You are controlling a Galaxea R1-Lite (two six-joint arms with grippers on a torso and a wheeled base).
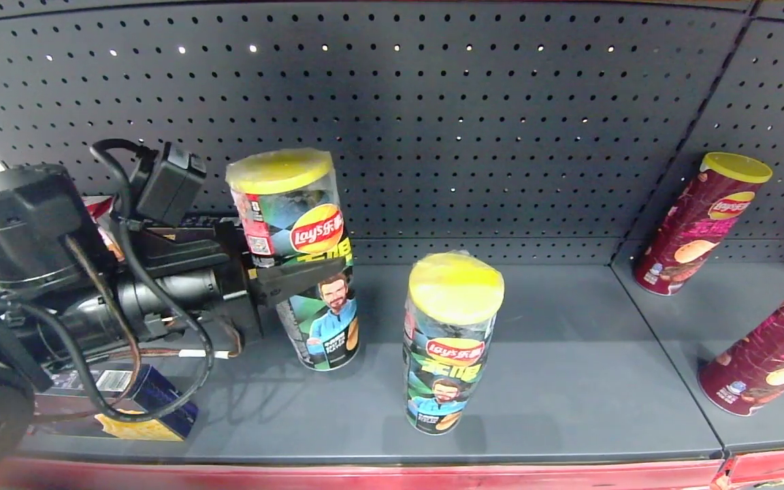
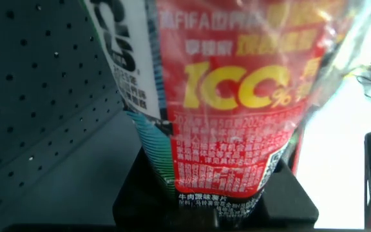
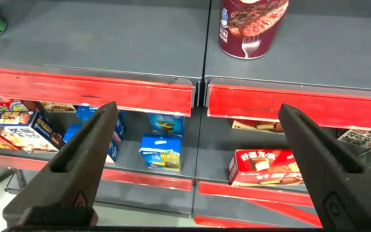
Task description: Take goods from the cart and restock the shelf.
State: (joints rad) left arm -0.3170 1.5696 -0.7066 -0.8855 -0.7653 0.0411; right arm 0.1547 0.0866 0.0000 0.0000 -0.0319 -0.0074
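Note:
A tall chips can [image 1: 295, 204] with a yellow lid stands upright at the left of the grey shelf [image 1: 569, 367]. My left gripper [image 1: 297, 271] is shut on its middle, one dark finger [image 1: 310, 274] crossing its front. In the left wrist view the can's red label [image 2: 230, 96] is very close, above the gripper [image 2: 214, 207]. Whether the can's base touches the shelf I cannot tell. A second matching can [image 1: 448, 344] stands free to its right, nearer the front edge. My right gripper [image 3: 198, 174] hangs open in front of the red shelf edges [image 3: 140, 93], with nothing between its fingers.
Two maroon chips cans [image 1: 701, 231] [image 1: 776, 350] stand on the neighbouring shelf section at the right; one maroon can [image 3: 250, 26] is in the right wrist view. A blue box [image 1: 140, 408] lies under my left arm. Lower shelves hold snack boxes [image 3: 161, 149]. A perforated back panel [image 1: 433, 122] closes the shelf.

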